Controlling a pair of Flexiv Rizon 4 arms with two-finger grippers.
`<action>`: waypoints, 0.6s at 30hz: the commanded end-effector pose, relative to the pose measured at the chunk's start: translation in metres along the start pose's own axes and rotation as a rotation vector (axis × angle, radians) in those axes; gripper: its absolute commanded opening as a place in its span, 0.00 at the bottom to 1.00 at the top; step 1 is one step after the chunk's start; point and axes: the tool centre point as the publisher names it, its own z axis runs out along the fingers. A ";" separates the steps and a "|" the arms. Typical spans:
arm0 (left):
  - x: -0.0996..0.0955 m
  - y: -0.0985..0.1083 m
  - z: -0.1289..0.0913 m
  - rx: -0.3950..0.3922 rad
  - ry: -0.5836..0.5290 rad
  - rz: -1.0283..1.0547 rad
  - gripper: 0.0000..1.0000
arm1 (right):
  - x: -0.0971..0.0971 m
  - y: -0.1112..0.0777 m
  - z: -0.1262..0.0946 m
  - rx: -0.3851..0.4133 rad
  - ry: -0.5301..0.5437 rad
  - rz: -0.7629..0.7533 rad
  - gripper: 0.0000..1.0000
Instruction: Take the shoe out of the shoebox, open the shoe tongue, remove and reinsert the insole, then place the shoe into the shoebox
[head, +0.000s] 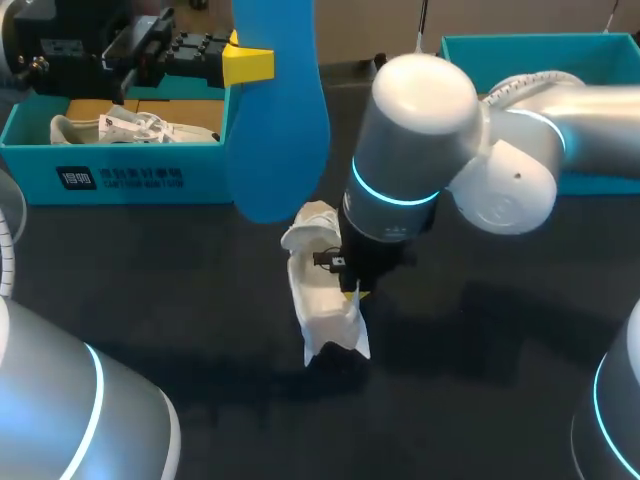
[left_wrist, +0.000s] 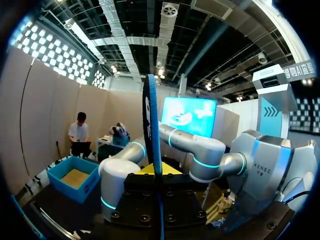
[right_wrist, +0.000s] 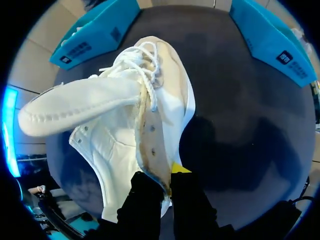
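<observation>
Since the insole (head: 280, 130) hangs clear of the shoe (head: 322, 300), pinched upright in the left gripper (head: 250, 63) above the far left part of the table (head: 480, 380), the step in hand reads as the turn from removal to reinsertion.

Left wrist view: insole edge-on between the fingers, gripped.

Right gripper (head: 352, 288): closed on the shoe's side wall by the lace row. The right wrist view shows that edge nipped between the fingers (right_wrist: 179, 169), with the tongue (right_wrist: 75, 107) folded wide out and the opening exposed.

Shoe position: about midway between the table's left and right edges, well apart from the shoebox (head: 120, 182) at the far left corner, which holds a second shoe (head: 130, 128). Cannot tell whether the sole rests on the table.

Next move, as judged: move the shoe with the right gripper and let go of it while the left gripper keeps the insole still. Later risk: the insole catching on the laces.
</observation>
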 end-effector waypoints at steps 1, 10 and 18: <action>-0.001 0.000 0.000 -0.003 0.001 0.000 0.00 | -0.006 0.003 0.007 0.006 0.024 -0.004 0.00; -0.001 0.000 0.000 -0.003 0.001 0.000 0.00 | -0.017 0.011 0.020 0.029 0.067 -0.042 0.00; -0.001 0.000 0.000 -0.003 0.001 0.000 0.00 | -0.027 0.013 0.031 0.051 0.099 -0.058 0.00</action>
